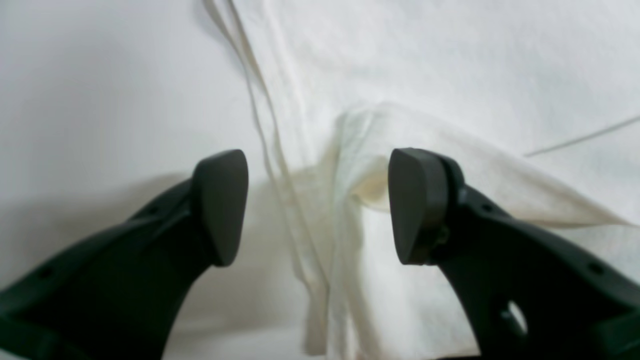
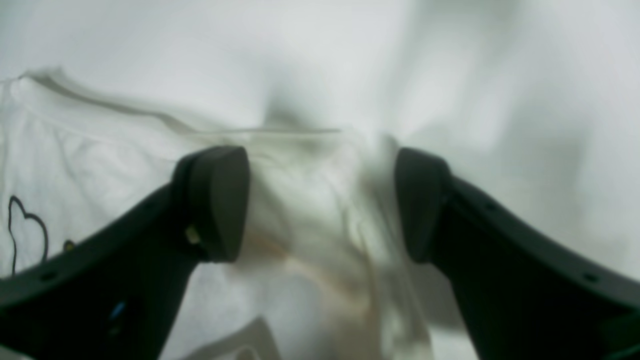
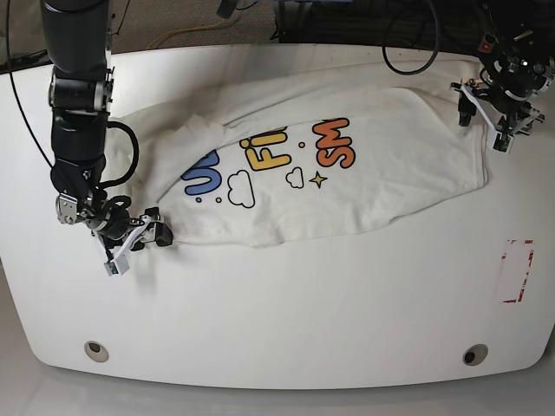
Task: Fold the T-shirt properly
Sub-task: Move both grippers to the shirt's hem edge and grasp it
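The white T-shirt (image 3: 381, 191) lies spread print-up across the white table (image 3: 286, 303), with blue, yellow and orange letters showing. My right gripper (image 3: 141, 236) is at the shirt's left tip, low on the table. In the right wrist view it (image 2: 320, 200) is open, with bunched cloth (image 2: 310, 210) between its fingers. My left gripper (image 3: 484, 117) is at the shirt's far right edge. In the left wrist view it (image 1: 317, 200) is open and hovers well above the shirt (image 1: 360, 165).
A red-outlined rectangle (image 3: 519, 270) is marked near the table's right edge. Two round holes (image 3: 97, 350) (image 3: 473, 354) sit near the front edge. Cables (image 3: 408, 43) lie behind the table.
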Motion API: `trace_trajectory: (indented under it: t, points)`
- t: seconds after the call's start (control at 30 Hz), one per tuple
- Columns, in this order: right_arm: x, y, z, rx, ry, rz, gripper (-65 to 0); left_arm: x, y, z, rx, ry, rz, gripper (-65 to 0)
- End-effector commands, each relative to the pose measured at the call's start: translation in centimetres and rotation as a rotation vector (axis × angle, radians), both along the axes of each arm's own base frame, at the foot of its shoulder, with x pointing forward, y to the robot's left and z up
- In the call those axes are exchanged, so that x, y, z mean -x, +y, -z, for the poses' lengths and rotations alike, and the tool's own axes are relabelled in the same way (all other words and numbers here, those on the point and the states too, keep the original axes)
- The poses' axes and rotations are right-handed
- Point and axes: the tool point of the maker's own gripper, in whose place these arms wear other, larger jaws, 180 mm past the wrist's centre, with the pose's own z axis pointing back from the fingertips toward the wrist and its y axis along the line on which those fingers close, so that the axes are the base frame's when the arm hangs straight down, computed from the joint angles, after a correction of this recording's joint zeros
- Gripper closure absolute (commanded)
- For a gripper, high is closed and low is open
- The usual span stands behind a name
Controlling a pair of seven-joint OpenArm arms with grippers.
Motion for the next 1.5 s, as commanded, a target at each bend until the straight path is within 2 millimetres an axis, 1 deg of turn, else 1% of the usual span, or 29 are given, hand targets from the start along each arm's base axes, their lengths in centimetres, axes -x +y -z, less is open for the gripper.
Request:
trace_trajectory:
  t: [0.0,0.07,0.1,0.13,0.2,0.23,0.27,0.33,0.4,0.53,0.6,0.67,0.8,0.93,1.0,1.13,1.2,1.3,1.33,1.37,1.4,1.47]
  points:
    - [-1.2,0.4,-1.3,-0.015,-0.048,-0.002,-35.0,-0.8,1.4,-1.7,-0.024,-0.061,-0.032,-40.8]
    - [-1.3,0.9,-1.3,-0.022,-0.051,-0.006,-26.5,-1.6,2.3,-2.3,-0.022,-0.087,-0.074,-41.3]
    - [-1.3,0.9,-1.3,-0.022,-0.050,-0.007,-19.8,-1.8,3.2,-2.9,-0.031,-0.094,-0.107,-43.2]
    - [-1.3,0.9,-1.3,-0.022,-0.050,-0.007,-16.5,-1.9,3.8,-3.1,-0.036,-0.097,-0.128,-45.0]
    - [-1.4,1.0,-1.4,-0.023,-0.053,-0.008,-5.5,-2.5,5.7,-4.3,-0.039,-0.129,-0.236,-51.9]
    - [-1.5,1.2,-1.4,-0.024,-0.055,-0.011,-2.2,-3.0,6.3,-4.9,-0.037,-0.152,-0.275,-53.8]
    - [-1.4,1.2,-1.4,-0.024,-0.054,-0.012,-0.6,-3.3,6.6,-5.3,-0.033,-0.169,-0.297,-54.7]
    - [-1.5,1.3,-1.4,-0.024,-0.054,-0.013,0.0,-4.4,7.1,-5.8,-0.013,-0.196,-0.339,-56.3]
    - [-1.4,1.4,-1.4,-0.025,-0.052,-0.015,0.0,-5.1,7.3,-5.5,0.012,-0.202,-0.358,-56.4]
    - [-1.4,1.4,-1.3,-0.025,-0.051,-0.015,0.0,-7.0,7.3,-3.9,0.099,-0.192,-0.387,-56.5]
    - [-1.3,1.4,-1.3,-0.025,-0.049,-0.015,0.0,-7.7,7.2,-3.1,0.132,-0.181,-0.395,-56.5]
    - [-1.3,1.4,-1.2,-0.025,-0.048,-0.015,0.0,-8.9,6.3,-2.2,0.171,-0.162,-0.378,-56.5]
    - [-1.3,1.4,-1.2,-0.025,-0.048,-0.015,0.0,-10.4,5.4,-1.6,0.188,-0.136,-0.329,-56.5]
    - [-1.2,1.4,-1.1,-0.025,-0.046,-0.015,0.0,-12.0,3.8,-0.3,0.233,-0.103,-0.292,-56.5]
    - [-1.2,1.4,-1.1,-0.025,-0.046,-0.015,0.0,-12.6,3.3,0.3,0.258,-0.088,-0.287,-56.5]
    - [-1.2,1.4,-1.1,-0.026,-0.045,-0.014,0.0,-13.1,2.9,1.5,0.296,-0.055,-0.295,-55.7]
    - [-0.8,1.4,-0.7,-0.027,-0.037,-0.014,0.0,-13.3,2.8,1.9,0.306,-0.045,-0.297,-52.4]
    - [-1.0,1.4,-1.1,-0.020,-0.051,-0.021,0.0,-13.7,1.8,2.7,0.322,-0.013,-0.272,-34.7]
    - [-1.0,1.4,-1.2,-0.017,-0.057,-0.023,0.0,-14.0,1.6,2.7,0.320,-0.017,-0.263,-28.6]
    - [-0.5,1.4,-0.9,-0.013,-0.051,-0.027,0.0,-14.3,1.7,2.4,0.312,-0.031,-0.251,-20.7]
    - [-0.5,1.5,-1.0,-0.010,-0.058,-0.032,0.0,-14.5,1.5,2.3,0.311,-0.044,-0.243,-14.7]
    - [-0.4,1.7,-1.4,0.002,-0.079,-0.048,0.0,-15.1,1.4,1.8,0.310,-0.082,-0.231,-5.0]
